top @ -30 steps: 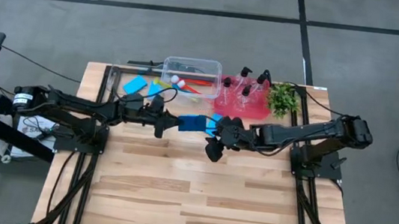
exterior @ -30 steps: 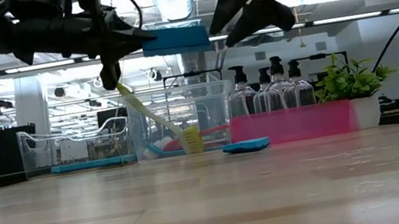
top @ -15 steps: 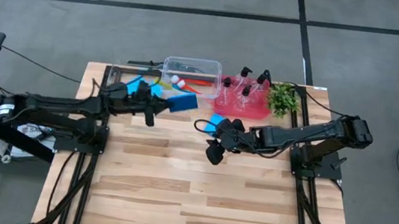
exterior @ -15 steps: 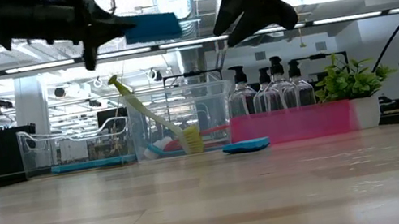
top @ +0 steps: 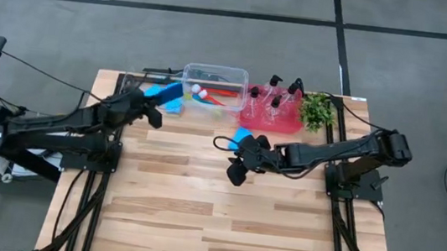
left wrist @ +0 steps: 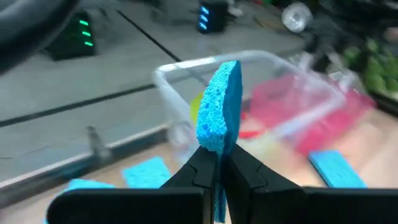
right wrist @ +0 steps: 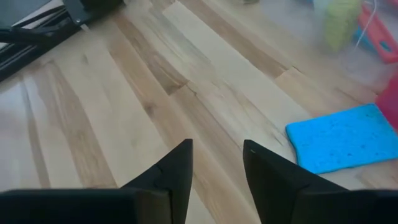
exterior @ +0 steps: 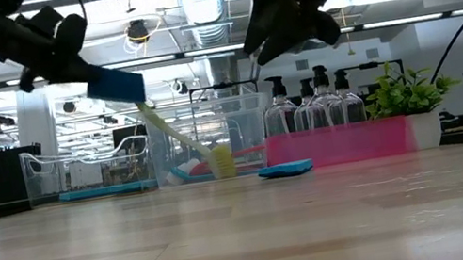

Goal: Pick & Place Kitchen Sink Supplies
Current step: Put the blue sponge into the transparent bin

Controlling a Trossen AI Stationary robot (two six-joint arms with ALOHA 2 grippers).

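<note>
My left gripper (top: 161, 101) is shut on a bright blue sponge (top: 171, 95) and holds it in the air by the left end of the clear tub (top: 214, 78). Another blue sponge (top: 242, 134) lies flat on the table in front of the red tray (top: 271, 118), where the pump bottles (top: 276, 96) stand. My right gripper (right wrist: 217, 152) hovers open and empty just on the near side of that sponge (right wrist: 342, 138). A yellow-green brush (exterior: 177, 138) leans in the tub with its head down. A red brush (top: 223, 92) lies in the tub too. My left gripper pinches the sponge's two broad faces (left wrist: 217, 144) between its two fingers at one end, where the foam is squeezed thin. The fingers come from the table's left, slanting a little down. The rest of the sponge (exterior: 117, 85) sticks out past the fingertips, tilted and clear of the table.
More blue sponges (left wrist: 145, 171) lie on the table at the far left, near the tub. A small green plant (top: 316, 109) stands right of the tray. The near half of the wooden table (top: 220, 227) lies bare of objects.
My left gripper has carried the sponge from the table's middle toward the far left, up beside the tub's left end. It has rolled on the way, so the sponge now slants where it was level. The right gripper has stayed where it was.
</note>
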